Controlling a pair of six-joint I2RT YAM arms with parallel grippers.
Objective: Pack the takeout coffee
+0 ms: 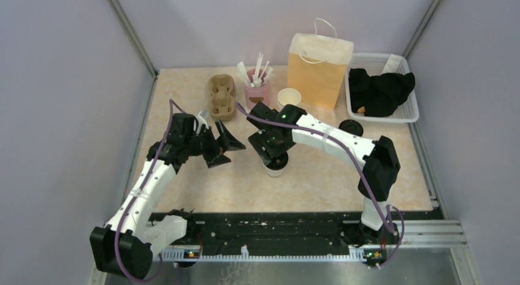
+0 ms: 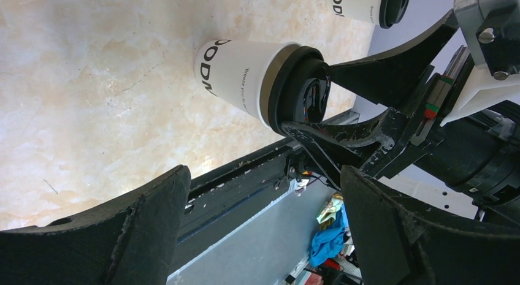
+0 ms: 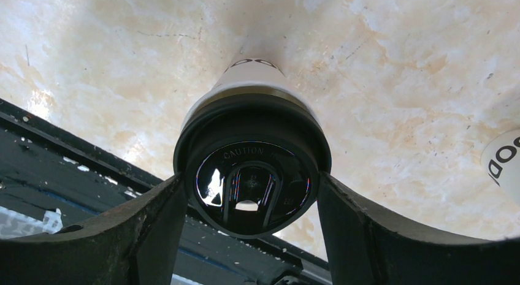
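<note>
Marbled tabletop [image 1: 319, 178] holds one takeout coffee [image 1: 276, 167] upright mid-table, my right gripper [image 3: 249, 178] holding its lid [image 3: 245, 122] at the open rim to fit it on, my left gripper [image 1: 222, 147] wide open and empty, so next, I judge, comes a firm press to seat the lid, before any move toward the cardboard carrier [image 1: 222, 96], seen only from overhead.

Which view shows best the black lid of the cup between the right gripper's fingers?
The right wrist view: the lid faces the camera, its CAUTION lettering readable. The left wrist view shows it obliquely from the side. The top external view mostly hides it under the right gripper.
</note>
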